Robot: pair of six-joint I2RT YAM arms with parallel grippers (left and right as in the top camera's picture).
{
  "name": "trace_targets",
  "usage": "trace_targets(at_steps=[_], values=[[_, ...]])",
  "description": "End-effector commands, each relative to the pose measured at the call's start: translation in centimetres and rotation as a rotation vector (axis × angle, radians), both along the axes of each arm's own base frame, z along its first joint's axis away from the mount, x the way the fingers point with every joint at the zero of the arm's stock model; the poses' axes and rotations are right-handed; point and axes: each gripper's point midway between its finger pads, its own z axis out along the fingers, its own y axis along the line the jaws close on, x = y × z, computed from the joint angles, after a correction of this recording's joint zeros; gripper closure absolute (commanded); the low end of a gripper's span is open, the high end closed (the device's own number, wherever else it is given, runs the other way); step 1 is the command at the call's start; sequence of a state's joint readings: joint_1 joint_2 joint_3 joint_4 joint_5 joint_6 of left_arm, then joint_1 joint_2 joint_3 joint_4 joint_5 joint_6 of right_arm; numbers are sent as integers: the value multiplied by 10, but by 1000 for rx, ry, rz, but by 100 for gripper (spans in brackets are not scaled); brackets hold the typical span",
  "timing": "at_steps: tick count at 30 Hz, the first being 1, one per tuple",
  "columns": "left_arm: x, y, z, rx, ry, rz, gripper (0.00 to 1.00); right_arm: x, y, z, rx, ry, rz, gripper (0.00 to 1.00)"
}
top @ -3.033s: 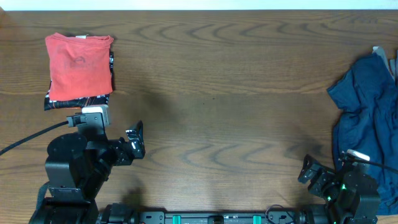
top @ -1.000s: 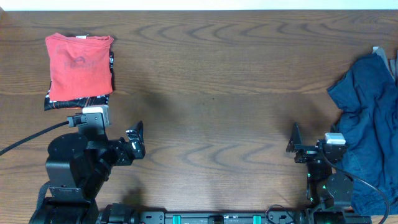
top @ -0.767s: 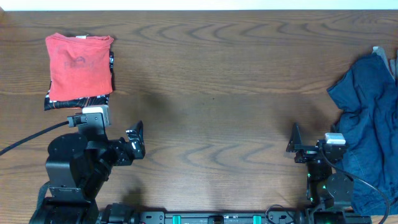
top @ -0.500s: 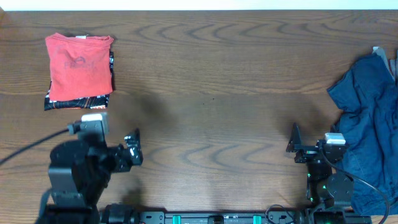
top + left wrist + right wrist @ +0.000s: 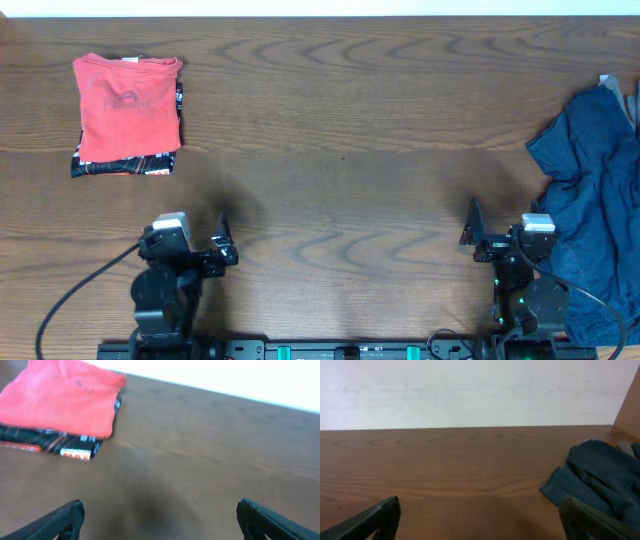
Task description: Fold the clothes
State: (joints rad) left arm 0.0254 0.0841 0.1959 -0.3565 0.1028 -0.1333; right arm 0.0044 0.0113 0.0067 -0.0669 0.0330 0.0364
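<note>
The orange-red T-shirt [image 5: 128, 108] lies folded at the far left of the table, on top of a dark folded garment with a red and white print [image 5: 122, 166]. It also shows in the left wrist view [image 5: 60, 397]. The navy blue T-shirt [image 5: 592, 215] lies crumpled at the right edge and shows in the right wrist view [image 5: 602, 477]. My left gripper [image 5: 226, 240] is open and empty near the front left, its fingers wide apart in its wrist view [image 5: 160, 517]. My right gripper [image 5: 472, 228] is open and empty, just left of the navy shirt, over bare wood in its wrist view [image 5: 480, 517].
The wooden table [image 5: 350, 130] runs the full width of the view. A pale wall [image 5: 470, 390] stands behind its far edge. A grey bit of cloth [image 5: 632, 95] peeks out at the far right beside the navy shirt.
My left arm has drawn back and down toward the front edge and now points straight ahead. My right arm swung to point straight ahead earlier and has since held still. The shirts have not moved.
</note>
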Motion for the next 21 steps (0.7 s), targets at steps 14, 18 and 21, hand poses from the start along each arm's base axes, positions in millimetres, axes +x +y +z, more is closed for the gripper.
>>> trace_targets(at_steps=[14, 18, 21], values=[[13, 7, -6, 14, -136, 29, 2, 0, 1, 0, -15, 0, 8, 1], [18, 7, -4, 15, -184, 31, 2, 0, 1, 0, -15, 0, 8, 1], [18, 7, -3, 15, -188, 29, 2, 0, 1, 0, -15, 1, 8, 1]])
